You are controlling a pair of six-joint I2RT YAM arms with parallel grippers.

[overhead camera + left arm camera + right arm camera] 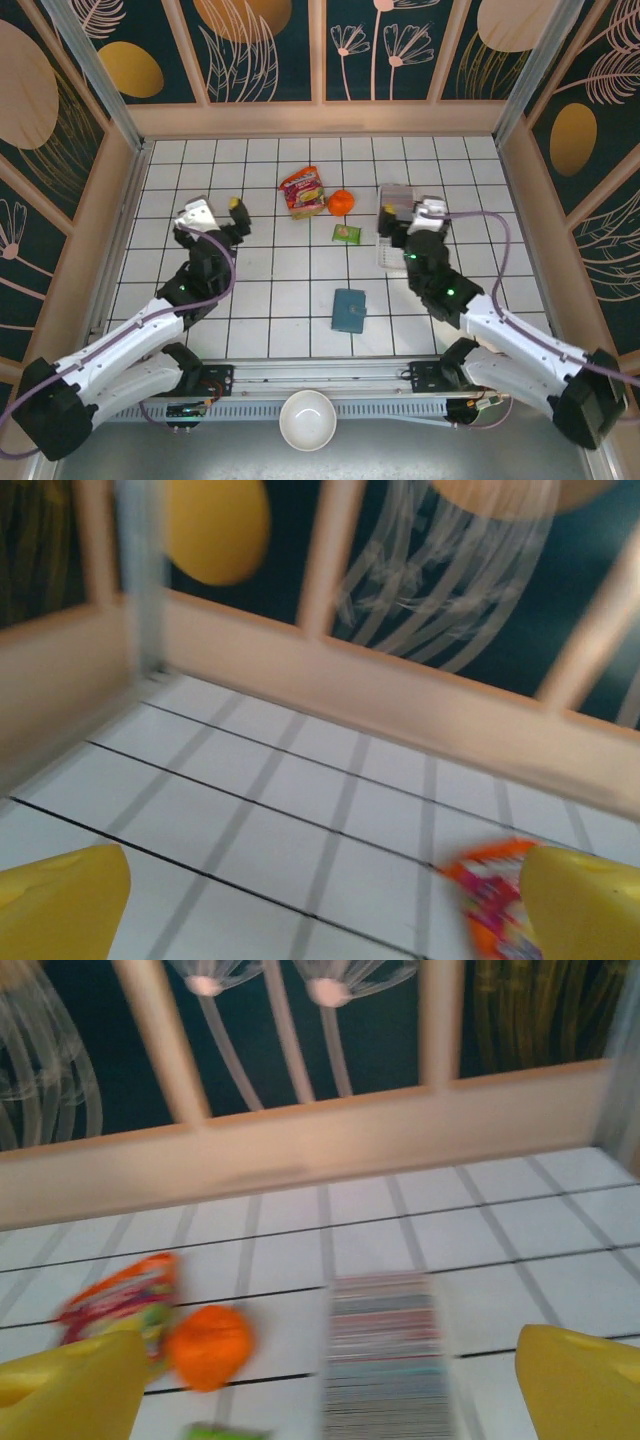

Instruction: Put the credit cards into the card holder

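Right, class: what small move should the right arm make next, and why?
Probably lower the right jaws onto the cards. The jaws stand open and empty, with the cards centred ahead between them. The holder lies well apart from the cards, so a card likely has to be picked up first.

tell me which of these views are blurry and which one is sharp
Top external is sharp and evenly lit, the card holder crisp-edged; left wrist is smeared throughout, the red snack packet streaked; right wrist is just as blurred, the orange ball and the stack of cards beside it lacking clean edges.
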